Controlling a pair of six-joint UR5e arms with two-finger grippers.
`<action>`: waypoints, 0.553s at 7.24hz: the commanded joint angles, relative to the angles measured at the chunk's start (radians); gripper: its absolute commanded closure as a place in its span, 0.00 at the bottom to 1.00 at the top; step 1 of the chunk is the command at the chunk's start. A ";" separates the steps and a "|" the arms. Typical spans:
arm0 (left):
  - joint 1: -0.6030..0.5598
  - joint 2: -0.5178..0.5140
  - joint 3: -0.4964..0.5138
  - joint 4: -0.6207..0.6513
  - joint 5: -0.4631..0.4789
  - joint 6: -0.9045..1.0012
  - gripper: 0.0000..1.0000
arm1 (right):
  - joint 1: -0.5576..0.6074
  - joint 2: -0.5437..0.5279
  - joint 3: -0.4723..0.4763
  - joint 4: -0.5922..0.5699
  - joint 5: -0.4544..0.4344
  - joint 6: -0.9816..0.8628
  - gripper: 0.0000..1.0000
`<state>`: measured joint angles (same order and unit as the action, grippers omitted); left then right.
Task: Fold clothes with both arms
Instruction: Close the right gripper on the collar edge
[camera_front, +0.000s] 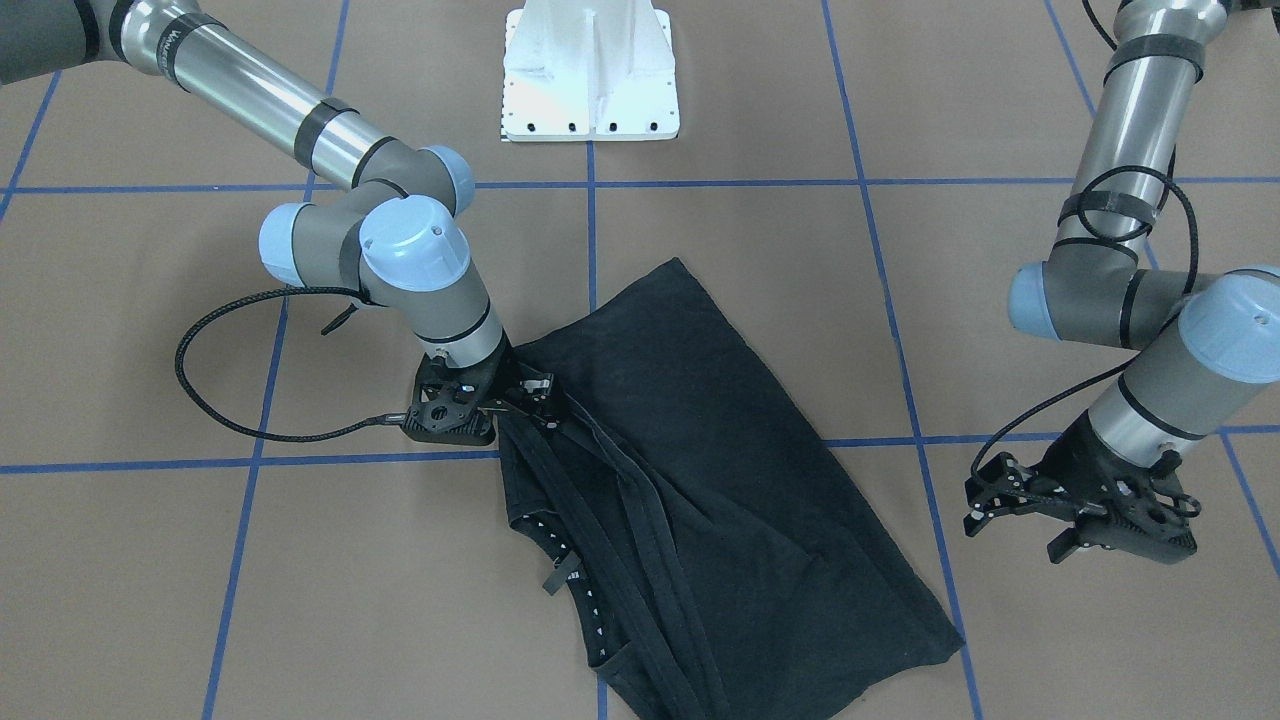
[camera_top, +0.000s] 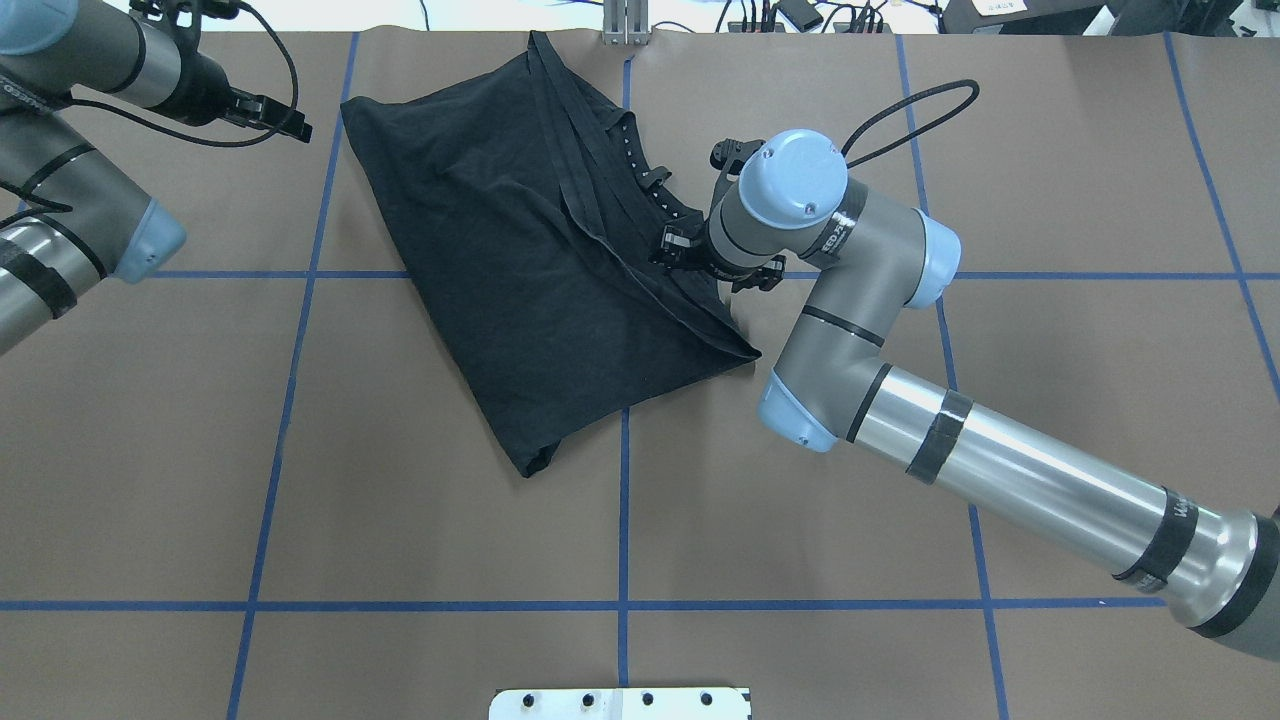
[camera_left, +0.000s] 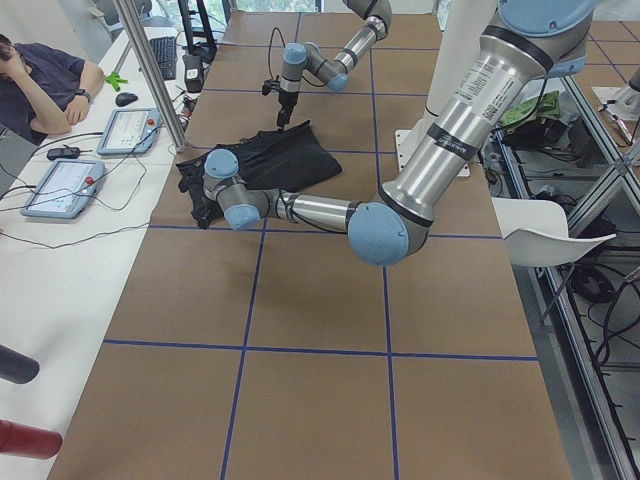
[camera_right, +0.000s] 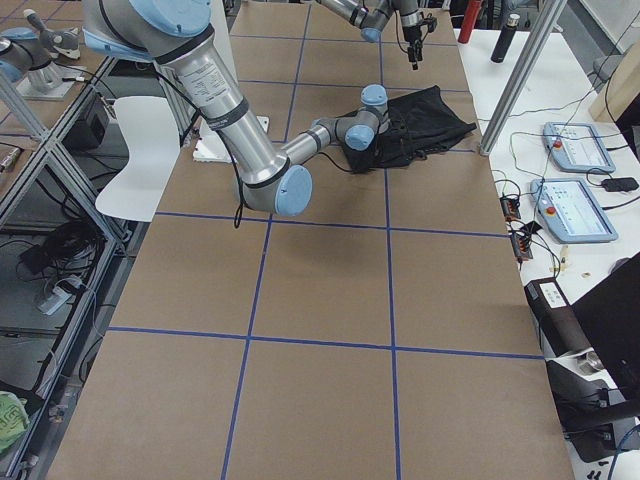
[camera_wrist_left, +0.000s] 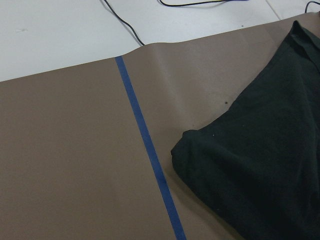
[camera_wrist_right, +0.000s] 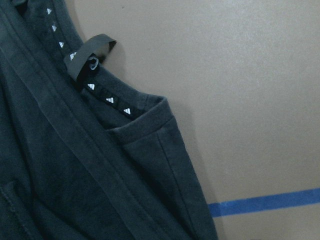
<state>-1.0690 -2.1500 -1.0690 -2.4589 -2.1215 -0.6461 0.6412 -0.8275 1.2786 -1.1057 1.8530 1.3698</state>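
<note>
The black T-shirt (camera_front: 700, 430) lies bunched and folded over on the brown table, near its far edge in the overhead view (camera_top: 500, 260). Its chest print is hidden. The collar tape with small white logos (camera_wrist_right: 107, 100) and a hang loop (camera_wrist_right: 87, 55) show in the right wrist view. My right gripper (camera_front: 535, 405) sits low at the shirt's edge where several hems meet, and is still wide open, just starting to close. My left gripper (camera_front: 1015, 528) hangs open and holds nothing, off to the shirt's side (camera_top: 290, 118). A shirt corner (camera_wrist_left: 260, 165) shows in the left wrist view.
Blue tape lines (camera_top: 622, 500) mark a grid on the brown table. The white pedestal base (camera_front: 590, 70) stands at the robot's side. A seated person (camera_left: 40, 80) and control tablets (camera_left: 60, 185) are at the side bench beyond the table's far edge.
</note>
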 joint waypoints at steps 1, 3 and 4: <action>0.007 0.001 0.004 0.000 0.000 0.000 0.00 | -0.020 -0.010 0.007 0.000 -0.028 -0.008 0.23; 0.020 0.013 0.000 0.000 0.000 0.000 0.00 | -0.017 -0.016 0.007 0.000 -0.029 -0.012 0.28; 0.020 0.013 0.000 0.000 0.000 0.002 0.00 | -0.018 -0.016 0.007 0.000 -0.029 -0.012 0.41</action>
<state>-1.0512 -2.1383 -1.0686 -2.4590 -2.1215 -0.6455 0.6238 -0.8429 1.2853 -1.1060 1.8248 1.3586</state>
